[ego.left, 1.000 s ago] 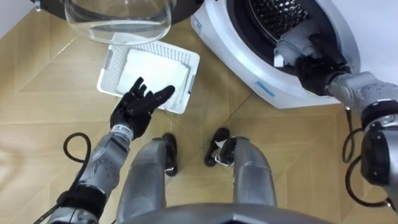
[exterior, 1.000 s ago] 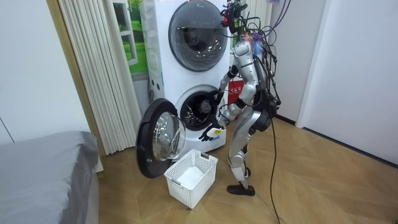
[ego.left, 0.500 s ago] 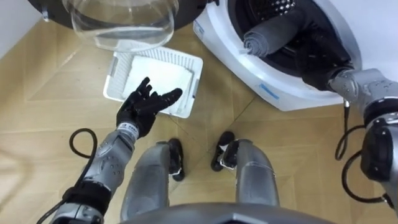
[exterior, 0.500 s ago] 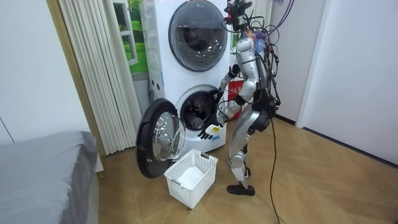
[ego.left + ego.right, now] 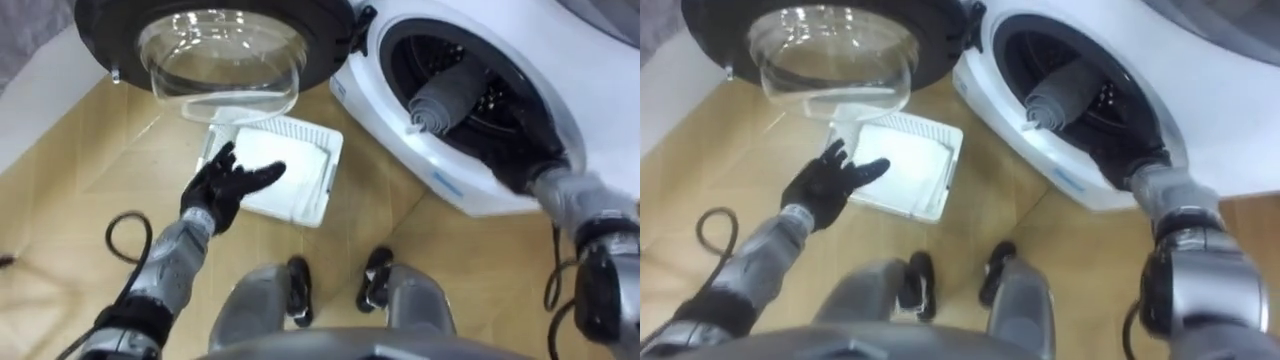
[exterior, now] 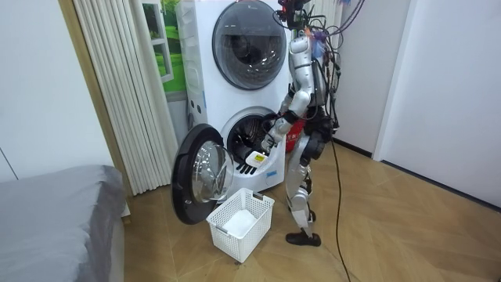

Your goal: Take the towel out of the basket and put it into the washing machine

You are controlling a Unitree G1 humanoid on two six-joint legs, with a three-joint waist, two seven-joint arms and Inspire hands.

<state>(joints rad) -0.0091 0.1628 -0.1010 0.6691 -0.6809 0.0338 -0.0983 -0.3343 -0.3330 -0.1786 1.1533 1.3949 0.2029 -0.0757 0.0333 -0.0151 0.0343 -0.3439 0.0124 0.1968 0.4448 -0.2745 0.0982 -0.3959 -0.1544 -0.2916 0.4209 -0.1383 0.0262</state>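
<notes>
Both eye views look steeply down from the head, close over the basket (image 5: 328, 172) and open washer (image 5: 590, 100), which the room view also takes in from well back, facing the washer's front.

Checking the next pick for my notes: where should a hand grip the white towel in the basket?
I'd pinch the white towel near its middle, coming straight down: it lies flat on the bottom of the basket, whose walls block a sideways approach. The open left hand hovers above it.
</notes>
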